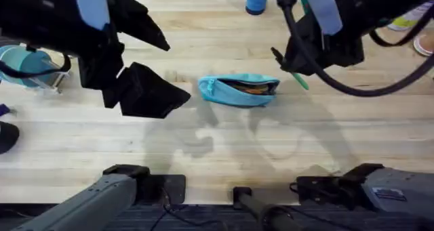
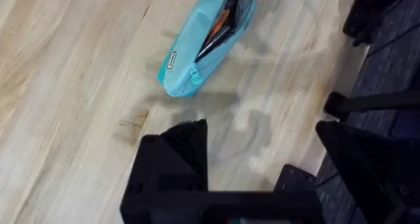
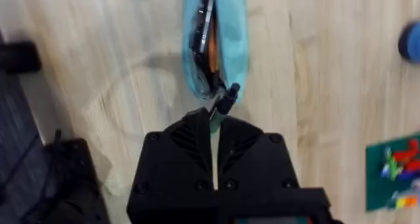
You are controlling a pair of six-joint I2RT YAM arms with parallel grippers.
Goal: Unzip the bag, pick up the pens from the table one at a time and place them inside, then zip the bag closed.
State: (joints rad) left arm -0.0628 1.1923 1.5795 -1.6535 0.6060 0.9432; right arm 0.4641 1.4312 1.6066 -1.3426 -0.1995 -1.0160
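Bag [image 1: 239, 91]: light blue pouch, lying flat on the table [image 1: 224, 146] near the middle, long axis running left to right in the overhead view. Zipper is open along most of the top; the mouth gapes. Dark and orange items show inside through the opening, seen in the left wrist view [image 2: 203, 43] and the right wrist view [image 3: 214, 43]. Zipper pull sits at the bag's left end in the overhead view.

Green pen [image 1: 299, 80]: just off the bag's right end, slanted, its middle hidden under the right claw [image 1: 293, 65]. In the right wrist view a thin pale green sliver [image 3: 214, 129] runs up the narrow gap between the two black fingers, with a dark tip [image 3: 225, 100] poking out beyond them, close to the bag's end. Right claw is nearly closed, pinching the pen. Whether the tip touches the bag cannot be told.

Left claw [image 1: 146, 89]: just left of the bag, apart from it, above the table. Fingers [image 2: 177, 155] are spread wide; nothing between them.

Periphery: blue round object [image 1: 257, 1] at the far edge of the table, a teal object [image 1: 20, 63] at the left edge, a green card with coloured pieces [image 3: 394, 171] in the right wrist view.
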